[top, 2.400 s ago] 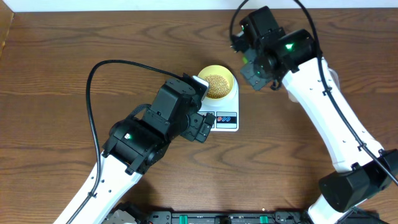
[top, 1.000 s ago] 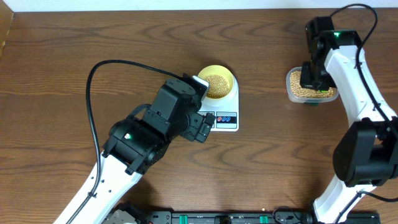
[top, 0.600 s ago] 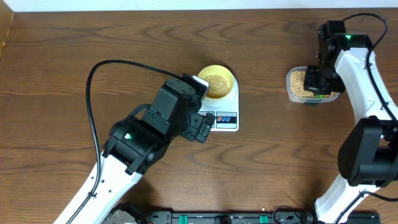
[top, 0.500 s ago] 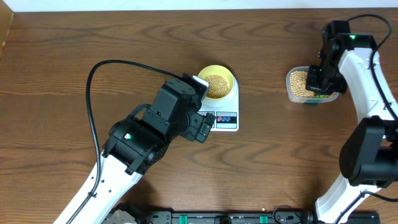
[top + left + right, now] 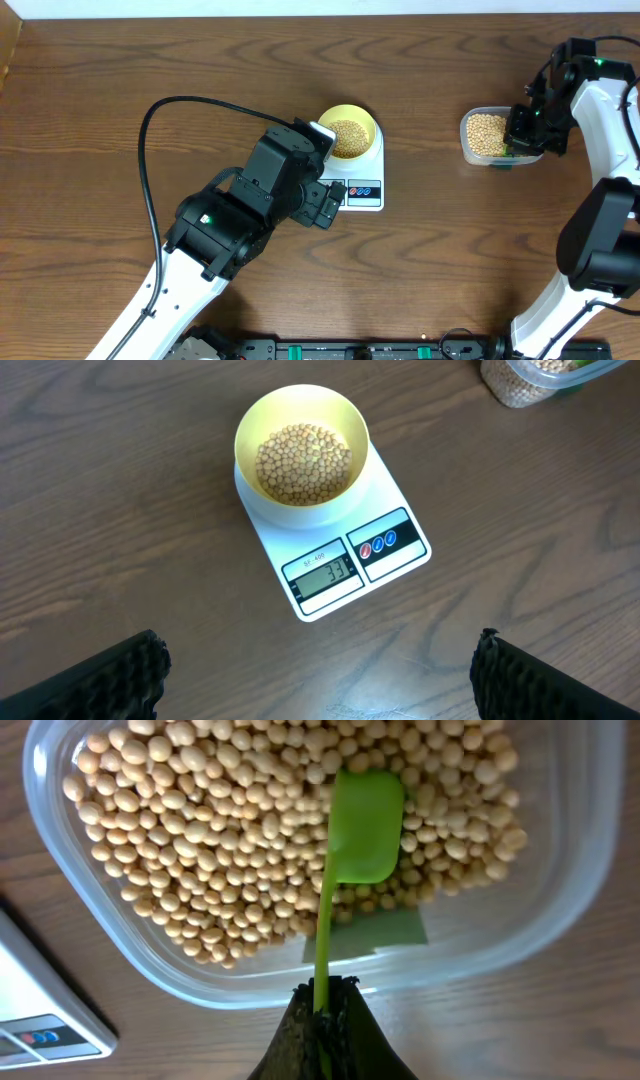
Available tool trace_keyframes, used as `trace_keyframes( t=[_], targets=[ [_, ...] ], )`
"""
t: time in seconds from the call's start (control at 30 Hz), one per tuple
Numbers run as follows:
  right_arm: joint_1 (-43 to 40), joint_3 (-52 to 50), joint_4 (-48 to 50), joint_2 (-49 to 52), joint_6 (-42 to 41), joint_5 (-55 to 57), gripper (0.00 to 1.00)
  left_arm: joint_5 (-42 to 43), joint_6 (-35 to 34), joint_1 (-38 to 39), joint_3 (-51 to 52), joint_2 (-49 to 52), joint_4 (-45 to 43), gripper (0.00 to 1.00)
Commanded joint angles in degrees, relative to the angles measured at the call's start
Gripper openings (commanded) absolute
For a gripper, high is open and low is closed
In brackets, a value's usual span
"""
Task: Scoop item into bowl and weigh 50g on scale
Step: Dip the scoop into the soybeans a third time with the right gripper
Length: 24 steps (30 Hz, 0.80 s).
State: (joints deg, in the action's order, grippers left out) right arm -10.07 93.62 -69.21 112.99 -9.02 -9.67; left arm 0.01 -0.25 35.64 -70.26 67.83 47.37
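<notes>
The right claw (image 5: 322,1010) is pinching the scoop (image 5: 365,815) by its handle, blade hanging low over the beans (image 5: 180,840) in the tub (image 5: 570,910). It should be digging under them, lifting level and taking a modest load. The bowl (image 5: 243,445) is sitting part-filled on the scale (image 5: 405,510), which seems to be reading 33, while the left claw (image 5: 320,660) is hovering spread above.

Dark wooden table (image 5: 120,80): white scale (image 5: 365,190) near middle; clear plastic container (image 5: 480,958) well apart, both resting directly on wood.
</notes>
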Motion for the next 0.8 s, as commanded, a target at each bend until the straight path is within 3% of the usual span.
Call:
trace_keyframes(
  t=[0.0, 0.77],
  targets=[
    [-0.8, -0.4, 0.3, 1.4, 2.5, -4.5, 0.01, -0.7, -0.9, -0.2, -0.7, 0.3, 0.0, 0.99],
    [-11.8, -0.7, 0.8, 2.9, 15.5, -29.2, 0.01, -0.7, -0.9, -0.2, -0.7, 0.3, 0.0, 0.99]
  ],
)
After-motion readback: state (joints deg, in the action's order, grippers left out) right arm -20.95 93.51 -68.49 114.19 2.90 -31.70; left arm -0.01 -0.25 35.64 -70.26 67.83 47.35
